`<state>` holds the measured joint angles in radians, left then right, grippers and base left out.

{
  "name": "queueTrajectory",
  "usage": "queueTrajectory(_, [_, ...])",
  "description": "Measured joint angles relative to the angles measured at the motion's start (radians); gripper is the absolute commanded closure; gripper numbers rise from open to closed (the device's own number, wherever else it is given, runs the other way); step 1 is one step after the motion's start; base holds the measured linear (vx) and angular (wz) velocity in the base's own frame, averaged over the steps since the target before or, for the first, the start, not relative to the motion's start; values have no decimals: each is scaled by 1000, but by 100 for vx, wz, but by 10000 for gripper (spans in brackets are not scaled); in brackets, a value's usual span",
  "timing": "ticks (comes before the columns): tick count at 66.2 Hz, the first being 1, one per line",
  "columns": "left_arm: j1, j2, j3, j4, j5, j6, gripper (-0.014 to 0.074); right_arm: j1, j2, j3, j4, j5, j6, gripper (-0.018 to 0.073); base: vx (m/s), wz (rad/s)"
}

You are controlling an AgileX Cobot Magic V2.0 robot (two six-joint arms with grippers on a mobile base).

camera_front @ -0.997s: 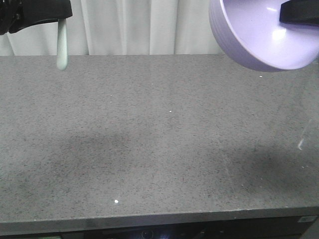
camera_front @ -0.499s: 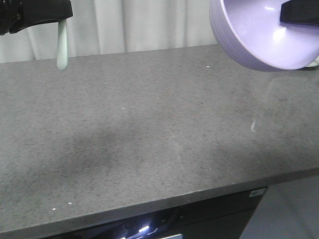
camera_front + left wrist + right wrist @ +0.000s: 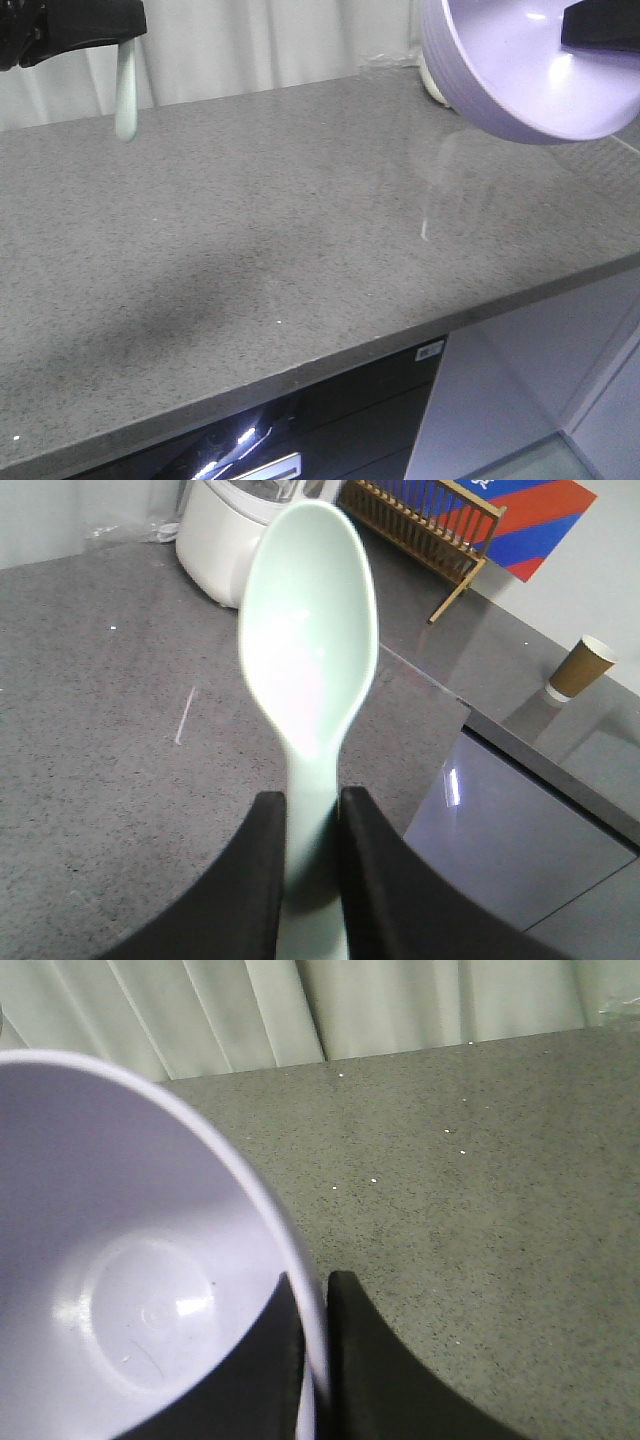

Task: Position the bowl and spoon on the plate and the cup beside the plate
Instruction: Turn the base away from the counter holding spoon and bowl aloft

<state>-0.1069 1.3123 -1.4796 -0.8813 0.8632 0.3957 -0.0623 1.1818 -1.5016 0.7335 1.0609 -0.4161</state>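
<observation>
In the front view my left gripper (image 3: 125,42) hangs at the top left, shut on the handle of the mint-green spoon (image 3: 125,95), whose handle end points down above the grey counter (image 3: 300,220). The left wrist view shows the spoon (image 3: 310,650) pinched between the black fingers of the left gripper (image 3: 312,810). At the top right my right gripper (image 3: 575,28) holds the lavender bowl (image 3: 510,80), tilted, above the counter's right end. The right wrist view shows the right gripper (image 3: 315,1295) clamped over the rim of the bowl (image 3: 120,1260). The brown cup (image 3: 580,667) stands on a farther counter. The plate is out of view.
A white appliance (image 3: 225,530) stands at the counter's back right, partly behind the bowl, with a wooden rack (image 3: 420,525) beyond it. The counter's front edge runs diagonally, with dark drawers (image 3: 300,440) beneath and a pale cabinet side (image 3: 520,390) to the right. Curtains (image 3: 300,1010) hang behind.
The whole view has swung: the counter now runs diagonally, and its right end, the white appliance and the cabinet side have come into sight. Both grippers keep their hold and place in frame.
</observation>
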Motion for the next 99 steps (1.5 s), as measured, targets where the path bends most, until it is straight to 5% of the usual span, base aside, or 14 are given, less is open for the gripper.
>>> queueTrajectory(99, [0,1,0,0,0,1,603,0,0,0,0,0,0,570,-3,-37])
